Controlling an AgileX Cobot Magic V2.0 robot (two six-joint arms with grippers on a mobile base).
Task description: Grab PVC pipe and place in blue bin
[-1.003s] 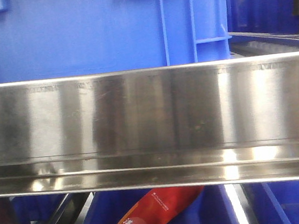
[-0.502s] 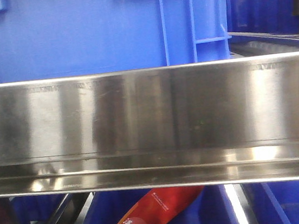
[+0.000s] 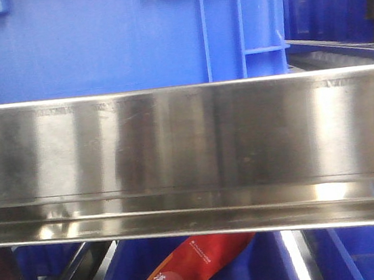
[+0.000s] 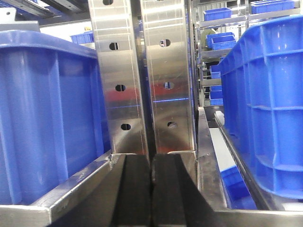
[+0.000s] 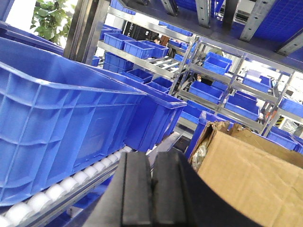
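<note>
My left gripper (image 4: pixel 151 189) and right gripper (image 5: pixel 151 189) are pressed together, empty; a shiny metal post (image 4: pixel 142 71) blocks the left one.

Bright blue ribbed plastic on the crate (image 3: pixel 113 40) above a brushed silver steel rail (image 3: pixel 189 153) streaked with dull grey reflections. Red and orange on the packet (image 3: pixel 189 269) below, printed with small white lettering. Shiny silver on the upright post (image 4: pixel 142 75), dotted with dark round holes and tinged by a blue reflection. Matte black on both sets of gripper fingers (image 4: pixel 135 194) (image 5: pixel 137 189). White on the rollers (image 5: pixel 61 189) beside a blue bin (image 5: pixel 61 118). Plain brown on the cardboard box (image 5: pixel 251 175); green on the plant leaves (image 5: pixel 49 19).
</note>
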